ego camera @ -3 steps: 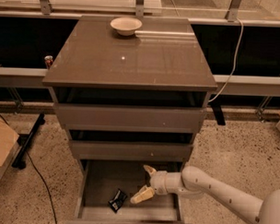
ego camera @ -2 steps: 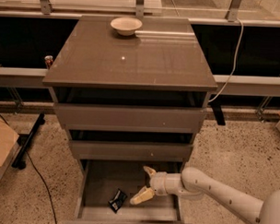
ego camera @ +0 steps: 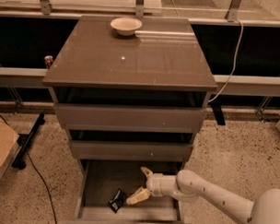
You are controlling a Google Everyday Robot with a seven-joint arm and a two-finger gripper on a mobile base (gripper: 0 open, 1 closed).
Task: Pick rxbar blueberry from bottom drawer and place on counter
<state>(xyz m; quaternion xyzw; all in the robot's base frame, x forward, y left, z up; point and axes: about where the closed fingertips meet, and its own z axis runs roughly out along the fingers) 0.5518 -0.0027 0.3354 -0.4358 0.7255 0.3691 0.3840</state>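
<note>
Tool (ego camera: 142, 184), spread wide, inside the bottom drawer (ego camera: 101, 177); rxbar blueberry (ego camera: 117, 200) lies just beside it toward the drawer's front-left, axis diagonal.

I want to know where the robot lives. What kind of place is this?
Probably a lab or office: speckled floor, cardboard box, loose cable. The gripper is inside the bottom drawer.

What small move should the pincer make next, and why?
Probably ease the open pincer a little toward the rxbar blueberry, so its fingers straddle it: the bar lies in the bottom drawer, close beside the lower finger, not yet gripped.
</note>
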